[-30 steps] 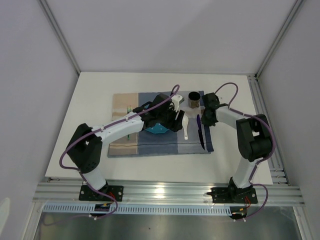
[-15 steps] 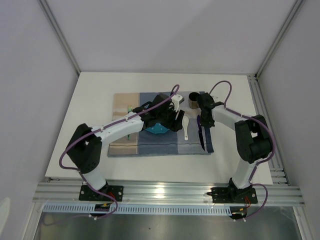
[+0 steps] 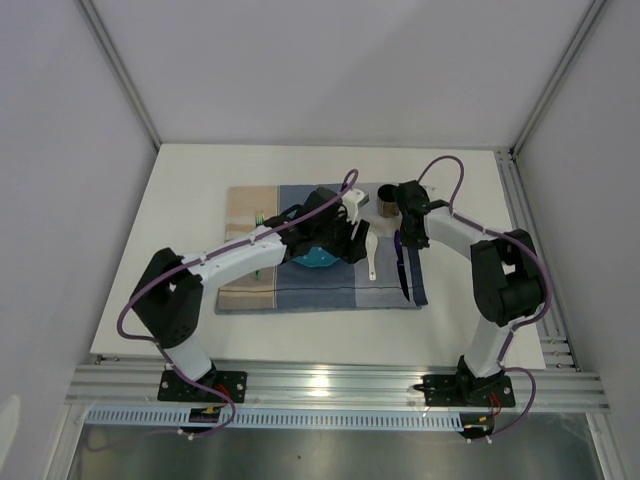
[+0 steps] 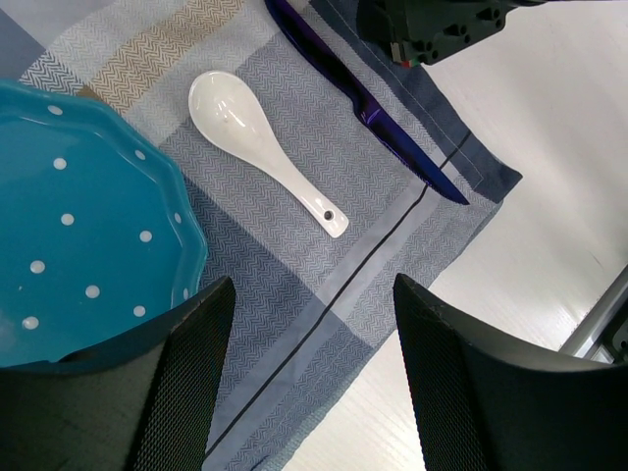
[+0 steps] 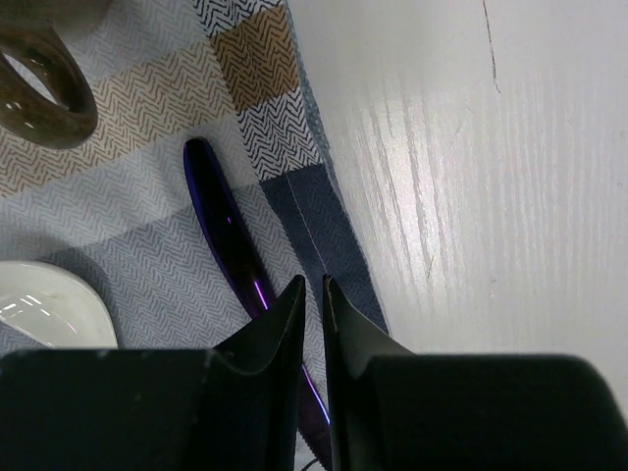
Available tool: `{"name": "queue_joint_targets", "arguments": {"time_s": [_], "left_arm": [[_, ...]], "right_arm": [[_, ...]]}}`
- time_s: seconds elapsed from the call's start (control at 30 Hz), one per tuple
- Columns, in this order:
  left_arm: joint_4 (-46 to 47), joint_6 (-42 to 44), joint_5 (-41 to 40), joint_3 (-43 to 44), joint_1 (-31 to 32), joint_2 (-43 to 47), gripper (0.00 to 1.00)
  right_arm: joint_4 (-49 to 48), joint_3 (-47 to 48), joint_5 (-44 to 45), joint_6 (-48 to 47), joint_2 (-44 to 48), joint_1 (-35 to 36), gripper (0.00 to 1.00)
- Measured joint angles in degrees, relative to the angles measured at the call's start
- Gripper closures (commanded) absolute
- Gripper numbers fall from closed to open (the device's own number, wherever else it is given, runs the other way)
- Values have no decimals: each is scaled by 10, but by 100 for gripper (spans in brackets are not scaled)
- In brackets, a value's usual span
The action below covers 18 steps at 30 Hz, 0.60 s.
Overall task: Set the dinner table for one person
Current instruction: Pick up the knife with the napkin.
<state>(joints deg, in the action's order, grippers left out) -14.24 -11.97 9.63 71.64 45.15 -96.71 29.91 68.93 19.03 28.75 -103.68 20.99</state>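
1. The dinner table (image 3: 185, 210) is big, white and flat. It fills the middle of the view from above.
2. Silver rails (image 3: 330, 384) run along its near edge and its right side.
3. We see bare white table all round the checked mat (image 3: 250, 290). The most open room is on the left and on the right.
4. Plain pale walls (image 3: 60, 150) stand to the left, the back and the right of the table.
5. On the mat lies a blue plate (image 4: 78, 216) with white dots.
6. A white spoon (image 4: 265, 147) lies just right of the plate, and a purple knife (image 4: 368, 103) lies right of the spoon, near the mat's right edge.
7. A brown cup (image 3: 384, 199) stands at the far side of the mat.
8. The left gripper (image 4: 312, 285) hangs over the plate's right rim and the mat. Its fingers (image 4: 186, 383) are wide apart and hold nothing.
9. The right gripper (image 5: 312, 314) is over the mat's right edge, beside the knife. Its fingers (image 5: 265, 363) are almost together, with only a thin slit and nothing in it.
10. The two grippers are close to each other, with the spoon and knife below them.
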Motion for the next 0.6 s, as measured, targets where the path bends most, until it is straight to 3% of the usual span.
{"name": "queue_joint_targets", "arguments": {"time_s": [0.6], "left_arm": [[26,0,-26,-19,0,15,25]], "right_arm": [[-24,-3,-28,-1,-18,9,80]]}}
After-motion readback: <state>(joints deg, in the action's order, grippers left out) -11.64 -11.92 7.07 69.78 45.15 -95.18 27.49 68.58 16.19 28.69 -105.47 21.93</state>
